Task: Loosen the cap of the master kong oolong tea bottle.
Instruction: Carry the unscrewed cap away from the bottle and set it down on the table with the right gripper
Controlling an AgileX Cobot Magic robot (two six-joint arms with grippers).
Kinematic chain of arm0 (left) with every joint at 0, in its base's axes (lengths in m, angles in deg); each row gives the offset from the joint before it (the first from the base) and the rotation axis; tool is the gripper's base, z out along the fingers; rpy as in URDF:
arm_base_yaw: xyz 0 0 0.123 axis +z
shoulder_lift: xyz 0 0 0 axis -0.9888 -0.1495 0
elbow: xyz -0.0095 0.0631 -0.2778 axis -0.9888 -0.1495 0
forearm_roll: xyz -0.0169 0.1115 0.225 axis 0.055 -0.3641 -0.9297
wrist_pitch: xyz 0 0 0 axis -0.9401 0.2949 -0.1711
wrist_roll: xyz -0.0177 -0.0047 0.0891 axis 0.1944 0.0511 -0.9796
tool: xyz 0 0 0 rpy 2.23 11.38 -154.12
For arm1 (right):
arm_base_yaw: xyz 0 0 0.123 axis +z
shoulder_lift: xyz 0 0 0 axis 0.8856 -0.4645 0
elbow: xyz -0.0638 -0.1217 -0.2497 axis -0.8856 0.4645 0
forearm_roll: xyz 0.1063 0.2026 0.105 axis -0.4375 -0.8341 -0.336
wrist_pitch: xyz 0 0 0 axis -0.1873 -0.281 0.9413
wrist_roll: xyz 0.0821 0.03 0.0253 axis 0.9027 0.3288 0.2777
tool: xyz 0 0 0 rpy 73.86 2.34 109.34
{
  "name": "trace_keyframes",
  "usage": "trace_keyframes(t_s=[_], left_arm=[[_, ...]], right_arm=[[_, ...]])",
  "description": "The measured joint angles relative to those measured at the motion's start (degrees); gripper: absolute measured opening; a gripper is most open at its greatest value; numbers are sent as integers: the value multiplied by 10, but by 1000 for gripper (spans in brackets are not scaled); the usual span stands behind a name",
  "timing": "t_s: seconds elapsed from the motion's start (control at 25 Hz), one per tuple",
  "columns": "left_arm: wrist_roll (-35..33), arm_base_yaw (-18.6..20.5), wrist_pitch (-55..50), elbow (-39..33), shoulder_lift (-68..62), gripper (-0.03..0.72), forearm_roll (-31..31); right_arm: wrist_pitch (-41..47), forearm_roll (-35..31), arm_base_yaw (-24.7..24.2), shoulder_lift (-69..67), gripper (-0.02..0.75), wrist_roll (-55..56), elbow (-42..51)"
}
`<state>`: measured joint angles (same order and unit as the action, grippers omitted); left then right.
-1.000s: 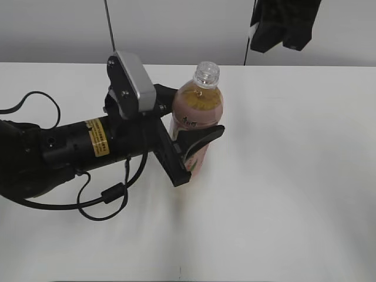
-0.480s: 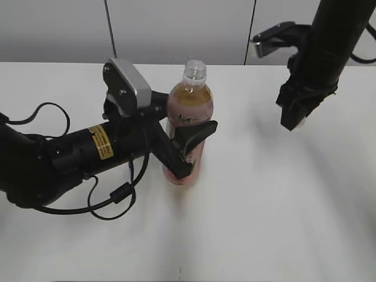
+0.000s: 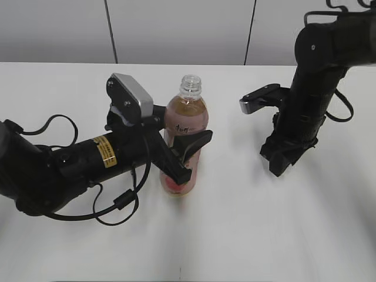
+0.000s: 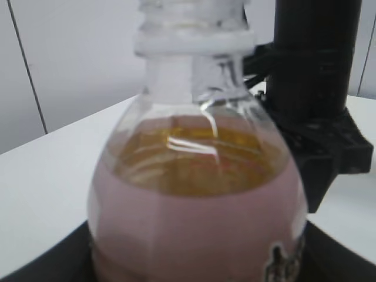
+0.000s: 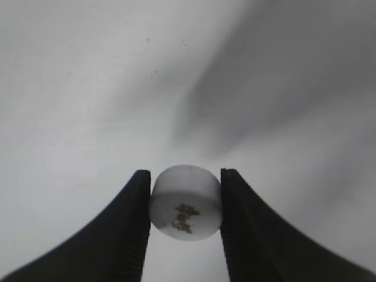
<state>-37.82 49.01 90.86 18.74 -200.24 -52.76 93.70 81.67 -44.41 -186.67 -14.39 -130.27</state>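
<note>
The master kong oolong tea bottle (image 3: 187, 126) stands upright at the table's middle, its clear threaded neck open and bare. My left gripper (image 3: 187, 154) is shut on its pink-labelled body; in the left wrist view the bottle (image 4: 200, 194) fills the frame. The white cap (image 5: 186, 202) with a tiny dark logo is off the bottle, pinched between the black fingers of my right gripper (image 5: 185, 205). In the exterior view my right gripper (image 3: 281, 164) points down close to the table, right of the bottle; the cap is hidden there.
The white table (image 3: 247, 235) spreads all round. The left arm's black body and cables (image 3: 70, 164) lie low across the left side. The right arm (image 3: 317, 76) rises at the right. A grey panelled wall stands behind.
My right arm has come down from the top of the view to just above the table, right of the bottle. My left gripper has shifted the bottle slightly left and forward.
</note>
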Motion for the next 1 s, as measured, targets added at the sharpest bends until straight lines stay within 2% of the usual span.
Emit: trace_keyframes(t_s=[0.52, 0.84, 1.0], left_arm=[[0, 0, 27, -25, 0, 432, 7], [0, 0, 34, -33, 0, 432, 9], [0, 0, 34, -33, 0, 432, 8]], right_arm=[[-20, -8, 0, -42, 286, 18, 1], [-21, -17, 0, -47, 518, 25, 1], [-20, -25, 0, -47, 549, 26, 1]])
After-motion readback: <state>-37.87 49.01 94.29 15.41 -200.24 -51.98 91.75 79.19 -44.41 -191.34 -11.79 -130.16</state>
